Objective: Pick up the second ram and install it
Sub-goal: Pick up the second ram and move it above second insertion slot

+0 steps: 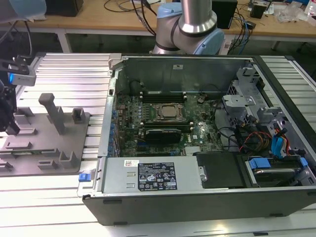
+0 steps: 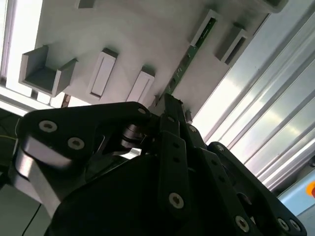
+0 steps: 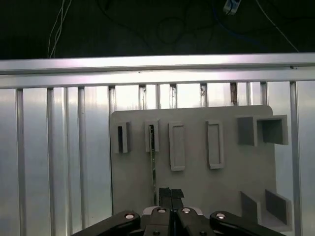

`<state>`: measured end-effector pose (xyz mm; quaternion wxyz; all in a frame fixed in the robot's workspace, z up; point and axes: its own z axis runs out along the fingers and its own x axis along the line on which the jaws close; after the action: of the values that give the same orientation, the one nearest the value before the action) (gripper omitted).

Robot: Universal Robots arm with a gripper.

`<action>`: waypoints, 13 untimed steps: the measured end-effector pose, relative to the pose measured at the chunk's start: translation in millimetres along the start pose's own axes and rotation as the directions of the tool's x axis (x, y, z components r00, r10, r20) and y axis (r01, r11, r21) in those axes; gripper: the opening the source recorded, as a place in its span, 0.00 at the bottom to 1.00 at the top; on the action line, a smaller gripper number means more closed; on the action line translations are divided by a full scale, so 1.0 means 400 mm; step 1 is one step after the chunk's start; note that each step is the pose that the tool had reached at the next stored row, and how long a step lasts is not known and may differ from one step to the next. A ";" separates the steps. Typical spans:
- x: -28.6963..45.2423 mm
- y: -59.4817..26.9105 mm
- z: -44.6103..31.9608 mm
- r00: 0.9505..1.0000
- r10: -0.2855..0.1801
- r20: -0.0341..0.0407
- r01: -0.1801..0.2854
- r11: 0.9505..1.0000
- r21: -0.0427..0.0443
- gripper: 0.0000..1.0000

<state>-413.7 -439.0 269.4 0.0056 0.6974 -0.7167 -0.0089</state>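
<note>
Black linkage plates of the gripper [image 3: 171,192] sit closest to us in both wrist views. Its claw is drawn together with no gap that we can see, right at the near end of the second ram [image 2: 189,54]; it is not pinching the board's edge. That thin green stick stands on edge on the grey tray [image 3: 221,187], its far end held in a small upright slot [image 3: 151,136]. We judge the pick-up to be the step in hand. Doing it well means holding the board square across its flat faces and drawing it straight out of the slot, since any tilt could bind or flex it. Beyond, the tray's long pockets [image 3: 176,146] and its square box [image 3: 271,130] look empty. Under the tray runs the ribbed aluminium table [image 3: 59,157]. Farther off, toward the exterior view's right, the open computer case [image 1: 197,207] holds the motherboard [image 1: 197,133] with its CPU socket [image 1: 169,112], a power supply [image 1: 153,174] and a tangle of cables [image 1: 256,138].
</note>
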 end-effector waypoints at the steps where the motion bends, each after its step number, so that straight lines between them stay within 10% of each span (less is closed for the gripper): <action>1: 0.005 0.000 0.010 1.000 0.000 0.000 0.000 1.000 0.000 0.08; 10: 0.022 -0.001 0.031 1.000 0.000 0.000 0.000 1.000 0.000 0.08; 13: 0.022 -0.001 0.032 1.000 0.000 0.000 0.000 1.000 0.000 0.34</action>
<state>-413.7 -447.7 256.5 0.0056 0.6975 -0.7166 -0.0089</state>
